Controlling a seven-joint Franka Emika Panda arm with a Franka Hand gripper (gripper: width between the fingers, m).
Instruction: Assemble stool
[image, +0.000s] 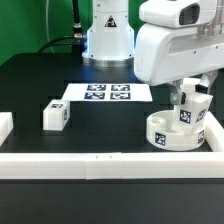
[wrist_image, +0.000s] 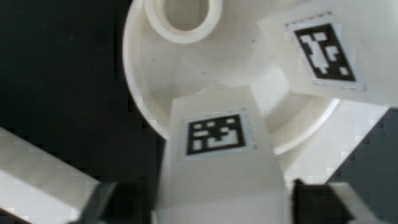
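The round white seat (image: 172, 132) lies at the exterior view's right, by the front rail. In the wrist view the seat (wrist_image: 160, 70) shows an empty socket (wrist_image: 187, 18). A white tagged leg (wrist_image: 217, 135) stands on the seat between my fingers. My gripper (wrist_image: 214, 198) is closing on this leg, with a dark finger (wrist_image: 98, 203) to each side. A second tagged leg (wrist_image: 324, 50) stands on the seat just beyond it. From outside, my gripper (image: 190, 104) reaches down over the seat and two leg tags show. Another leg (image: 55, 116) lies loose at the exterior view's left.
The marker board (image: 105, 93) lies flat behind the middle of the table. A long white rail (image: 100, 160) runs along the front edge, and a white block (image: 5, 126) sits at the far left. The arm's base (image: 108, 40) stands at the back.
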